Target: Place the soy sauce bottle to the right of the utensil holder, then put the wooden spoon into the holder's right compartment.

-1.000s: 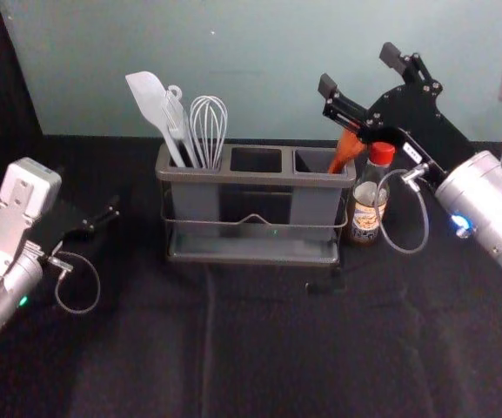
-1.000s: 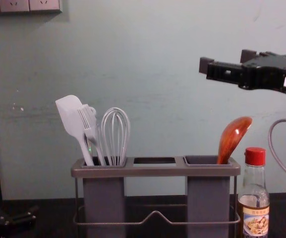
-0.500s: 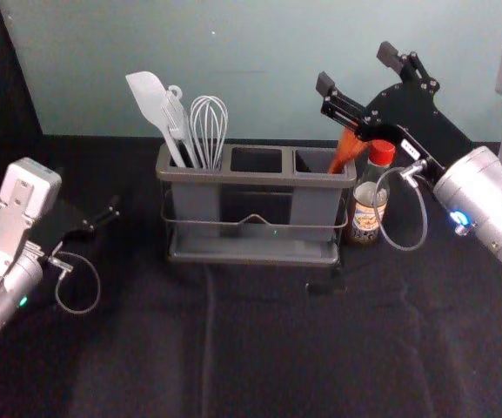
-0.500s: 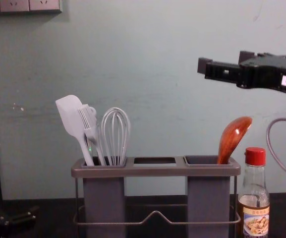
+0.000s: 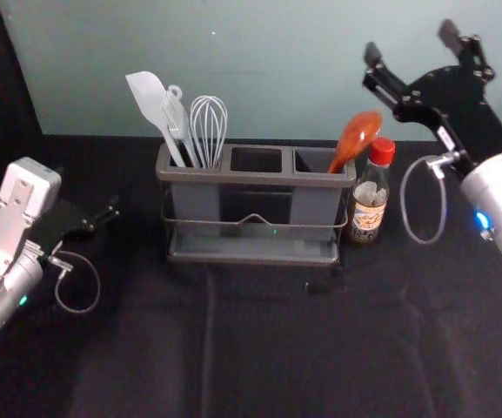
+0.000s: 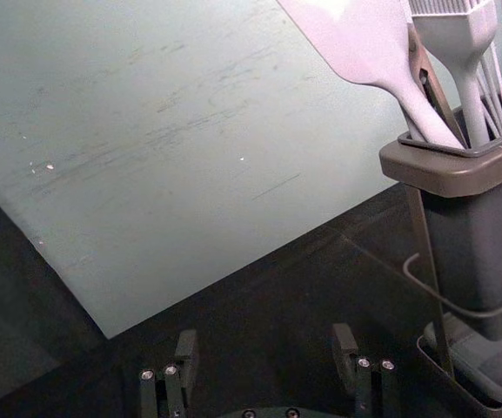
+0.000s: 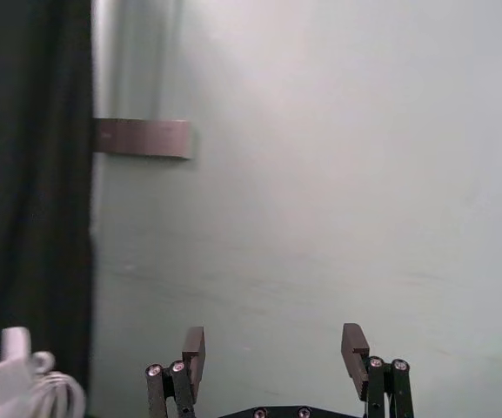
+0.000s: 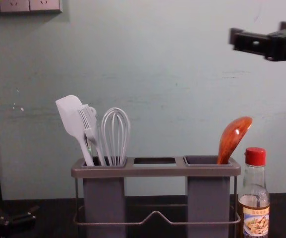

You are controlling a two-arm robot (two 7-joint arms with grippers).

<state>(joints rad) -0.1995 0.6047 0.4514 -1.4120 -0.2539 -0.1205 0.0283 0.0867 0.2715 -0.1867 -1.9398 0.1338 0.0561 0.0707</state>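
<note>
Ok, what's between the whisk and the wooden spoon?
The utensil holder's middle opening, with no utensil standing in it. The head view shows it, whisk to its left, wooden spoon to its right.

Mid-frame in the head view, a holder (image 5: pixel 255 178) stands on a table (image 5: pixel 259 348), a wall (image 5: pixel 268 70) behind it. Its left compartment (image 5: pixel 196 202) holds, left to right, spatula (image 5: pixel 150 100), brush (image 5: pixel 177 122) and whisk (image 5: pixel 218 129); its right compartment (image 5: pixel 311 206), a spoon (image 5: pixel 356 138) leaning right. A bottle (image 5: pixel 369 213) stands upright just beside the holder's right end.
</note>
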